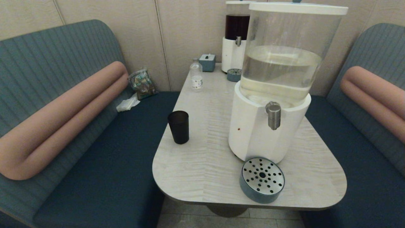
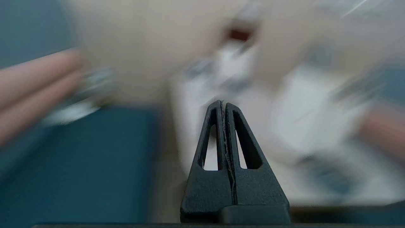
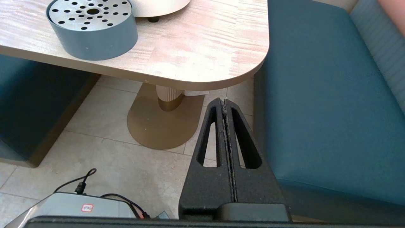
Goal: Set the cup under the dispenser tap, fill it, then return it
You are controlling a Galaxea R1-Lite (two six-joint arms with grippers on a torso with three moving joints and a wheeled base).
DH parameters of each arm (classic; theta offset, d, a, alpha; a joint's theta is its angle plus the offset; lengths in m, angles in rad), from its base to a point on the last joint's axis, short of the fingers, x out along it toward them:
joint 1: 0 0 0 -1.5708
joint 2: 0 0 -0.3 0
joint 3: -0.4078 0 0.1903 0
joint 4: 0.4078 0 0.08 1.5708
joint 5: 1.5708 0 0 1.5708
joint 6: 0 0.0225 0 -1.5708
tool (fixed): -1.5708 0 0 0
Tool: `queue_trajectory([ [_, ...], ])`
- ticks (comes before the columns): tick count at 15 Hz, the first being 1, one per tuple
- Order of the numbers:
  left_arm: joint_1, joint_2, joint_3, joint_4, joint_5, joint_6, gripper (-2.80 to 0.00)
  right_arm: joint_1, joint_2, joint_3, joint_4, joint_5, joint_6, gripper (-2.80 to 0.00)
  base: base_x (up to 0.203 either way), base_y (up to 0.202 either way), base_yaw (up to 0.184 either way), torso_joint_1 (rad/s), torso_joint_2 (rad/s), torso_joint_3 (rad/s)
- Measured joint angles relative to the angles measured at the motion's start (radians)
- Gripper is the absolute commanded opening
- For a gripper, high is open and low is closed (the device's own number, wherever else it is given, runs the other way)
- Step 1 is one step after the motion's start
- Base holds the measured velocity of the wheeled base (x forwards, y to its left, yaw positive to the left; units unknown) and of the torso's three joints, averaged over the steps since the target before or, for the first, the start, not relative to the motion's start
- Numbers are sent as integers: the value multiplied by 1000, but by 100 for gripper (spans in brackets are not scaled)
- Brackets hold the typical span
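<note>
Table (image 1: 202, 152), pale wood: bears the large dispenser (image 1: 269, 126), whose steel dispenser tap (image 1: 273, 115) hangs above the round drip tray (image 1: 262, 180), with the cup (image 1: 178, 127) standing upright and empty-handed near the table's left edge, well apart from both. Neither arm enters the head view; only the wrist views show them. Left gripper (image 2: 224, 103): fingers pressed together, surroundings smeared beyond reading; right gripper (image 3: 224, 100): fingers together, high in front of the table's near edge.

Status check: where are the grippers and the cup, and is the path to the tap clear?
Left gripper shut, empty. Right gripper shut, parked high in front of the table. Cup upright at the table's left edge, untouched. Drip tray bare under the dispenser tap.
</note>
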Motion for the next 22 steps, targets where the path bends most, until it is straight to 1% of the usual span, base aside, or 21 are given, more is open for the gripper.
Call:
queue_trajectory([
  [1,0,-7,6,64,32,76,-280,0,0,0,0,0,0,-280,0,0,0,0,0,0],
  [2,0,-12,7,130,61,139,-280,0,0,0,0,0,0,-280,0,0,0,0,0,0],
  [4,0,-16,11,253,133,233,-280,0,0,0,0,0,0,-280,0,0,0,0,0,0],
  [5,0,-16,12,302,160,263,-280,0,0,-1,0,0,0,-280,0,0,0,0,0,0],
  [6,0,-17,12,343,168,272,-280,0,0,-1,0,0,0,-280,0,0,0,0,0,0],
  [8,0,-17,13,377,160,262,-280,0,0,0,0,0,0,-280,0,0,0,0,0,0],
  [10,0,-17,7,450,146,234,-280,0,0,0,0,0,-1,-280,0,0,0,0,0,0],
  [11,0,-17,5,466,143,225,-280,0,0,0,0,0,-1,-280,0,0,0,0,0,0],
  [22,0,-17,1,464,150,218,-280,0,0,0,0,0,1,-280,0,0,0,0,0,0],
])
